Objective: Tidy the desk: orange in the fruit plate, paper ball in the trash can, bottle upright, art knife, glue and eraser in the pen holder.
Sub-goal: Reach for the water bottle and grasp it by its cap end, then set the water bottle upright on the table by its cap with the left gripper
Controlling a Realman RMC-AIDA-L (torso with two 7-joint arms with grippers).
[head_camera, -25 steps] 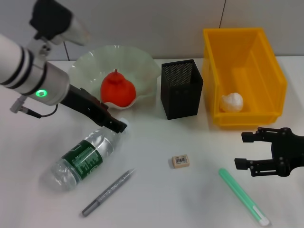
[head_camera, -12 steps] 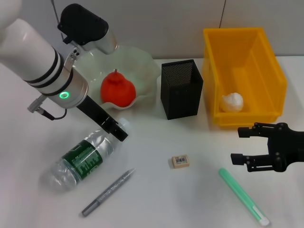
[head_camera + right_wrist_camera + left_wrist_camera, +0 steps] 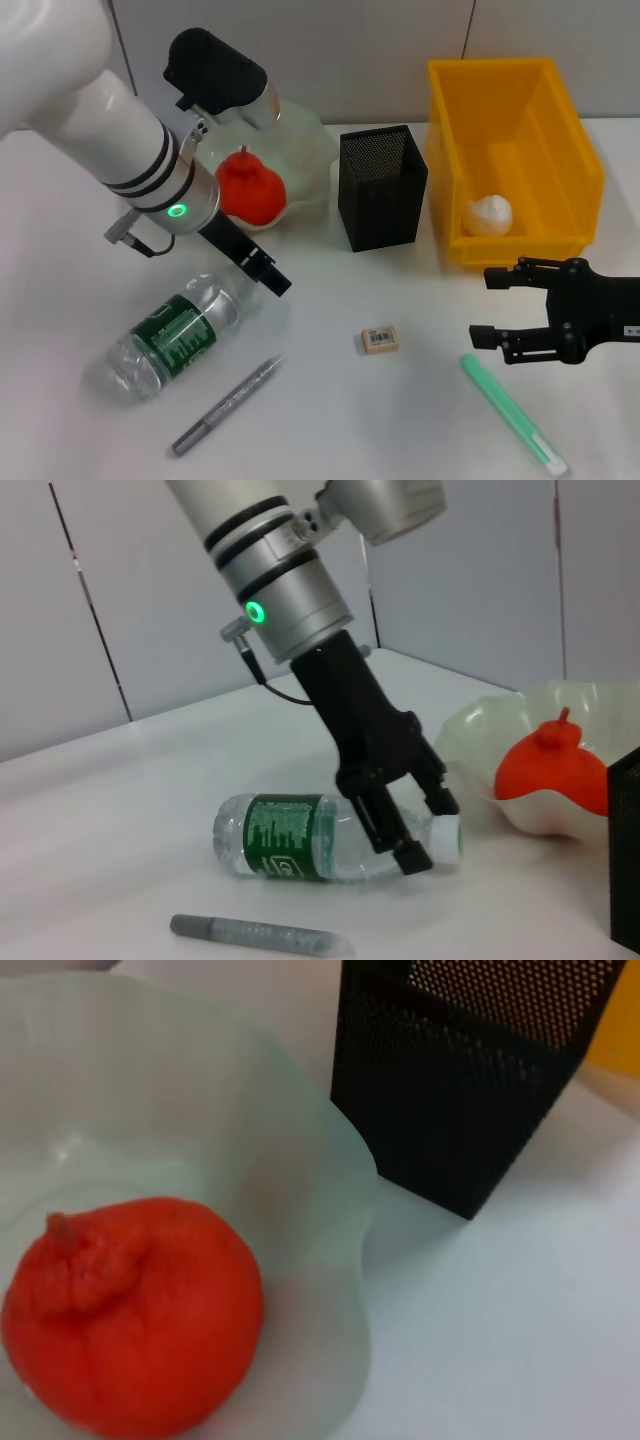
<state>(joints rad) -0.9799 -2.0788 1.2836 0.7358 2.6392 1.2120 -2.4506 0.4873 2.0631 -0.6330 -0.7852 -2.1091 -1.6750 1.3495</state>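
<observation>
Done so far: red-orange lumpy orange [image 3: 247,189] sits in the pale green ruffled fruit plate [image 3: 305,140], and the crumpled white paper ball [image 3: 488,215] is in the yellow plastic trash can [image 3: 520,105]. Clear green-labelled bottle [image 3: 170,337] lies flat on the white surface [image 3: 330,420], with the left gripper [image 3: 425,830] straddling its capped neck, fingers apart. Beige eraser [image 3: 380,339] lies outside the black mesh pen holder [image 3: 381,187]; right gripper [image 3: 492,306] hovers open near the bin.

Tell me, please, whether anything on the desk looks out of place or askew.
The bottle lies on its side, the left end effector at its cap. The eraser sits loose on the desk, outside the pen holder.
</observation>
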